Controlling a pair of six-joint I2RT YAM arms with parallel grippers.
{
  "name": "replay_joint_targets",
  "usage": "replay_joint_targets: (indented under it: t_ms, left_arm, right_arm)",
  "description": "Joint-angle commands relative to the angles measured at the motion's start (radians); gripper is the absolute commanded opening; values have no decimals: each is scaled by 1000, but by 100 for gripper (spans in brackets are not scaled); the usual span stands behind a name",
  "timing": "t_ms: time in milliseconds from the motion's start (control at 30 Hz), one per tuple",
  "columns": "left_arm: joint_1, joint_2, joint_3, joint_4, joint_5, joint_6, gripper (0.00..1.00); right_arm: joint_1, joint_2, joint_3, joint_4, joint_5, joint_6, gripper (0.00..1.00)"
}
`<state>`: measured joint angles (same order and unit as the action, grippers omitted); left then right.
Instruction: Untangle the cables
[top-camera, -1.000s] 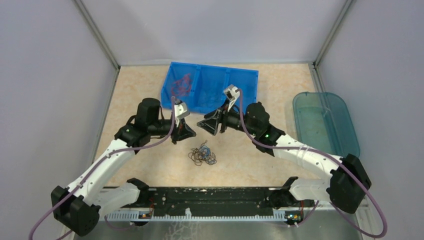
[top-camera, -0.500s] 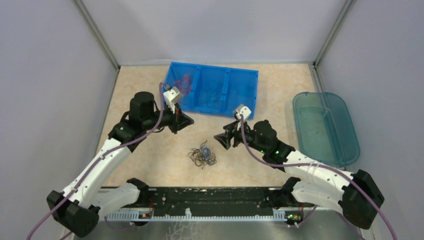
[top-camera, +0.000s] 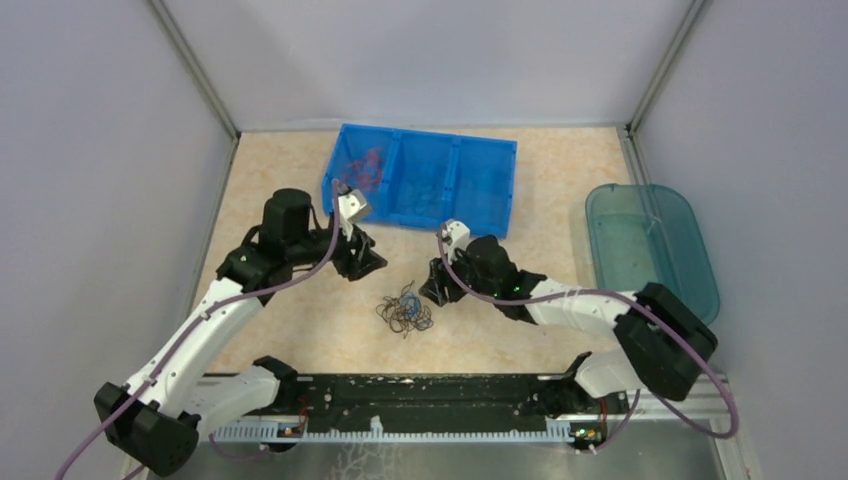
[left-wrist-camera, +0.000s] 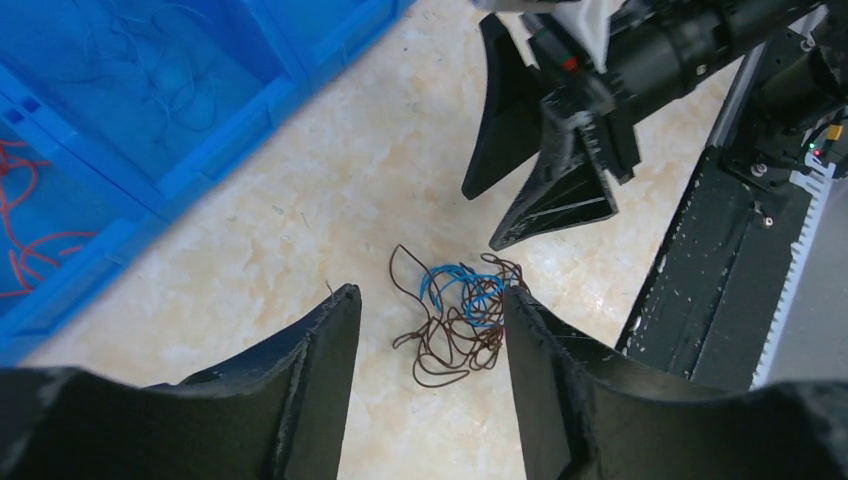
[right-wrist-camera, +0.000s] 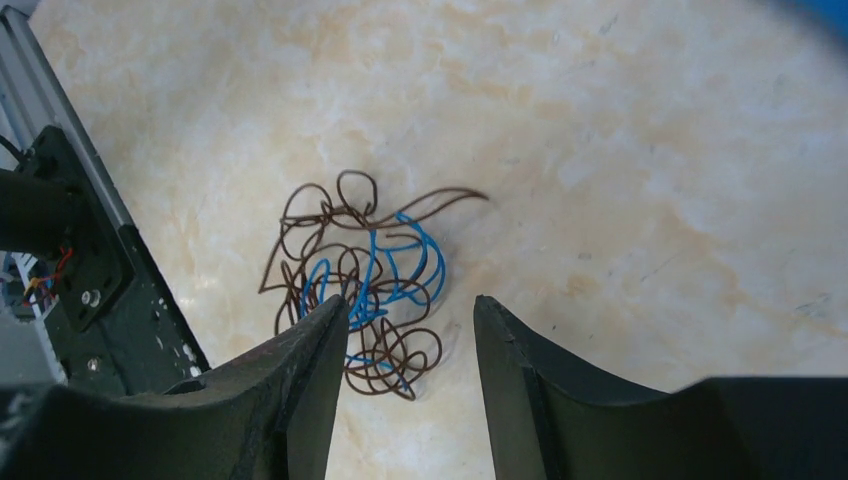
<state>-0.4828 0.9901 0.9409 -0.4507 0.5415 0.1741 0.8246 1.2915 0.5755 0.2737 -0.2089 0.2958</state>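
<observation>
If my left pincer (left-wrist-camera: 428, 298), spread and empty, closes on several loops at once, the cables (top-camera: 404, 310), one brown-and-blue clump on the table (top-camera: 300, 180) in front of the blue bin (top-camera: 430, 140), would likely tighten rather than part. The same goes if my right pincer (right-wrist-camera: 410, 302), also spread and holding nothing, takes the same strand and we drag the whole clump. My left arm comes in elbow-bent, pincer tilted down, near the clump's far-left side. My right arm reaches lower, jaws just beside its right edge.
</observation>
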Motion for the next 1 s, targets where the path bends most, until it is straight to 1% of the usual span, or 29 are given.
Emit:
replay_joint_targets:
  t_ms: [0, 67, 167, 333, 467, 733, 900, 967]
  left_arm:
    - [10, 0, 5, -89, 57, 121, 67]
    - [9, -6, 0, -111, 68, 149, 71]
    - [10, -17, -7, -131, 80, 184, 73]
    - [10, -38, -25, -141, 94, 215, 74]
    - [10, -56, -38, -143, 98, 226, 74]
    - [10, -60, -40, -134, 101, 234, 74]
    - [10, -58, -37, -129, 100, 236, 75]
    - [10, -58, -37, -126, 97, 237, 75]
  right_arm:
    - [14, 104, 65, 82, -41, 148, 50]
    - [14, 156, 92, 104, -35, 185, 52]
    - [14, 238, 146, 105, -21, 238, 52]
    - [12, 343, 203, 130, 0, 344, 48]
    - [12, 430, 265, 54, 24, 385, 43]
    - [18, 474, 368, -120, 92, 383, 41]
    - [21, 494, 398, -107, 72, 397, 41]
    - [27, 509, 424, -109, 64, 393, 38]
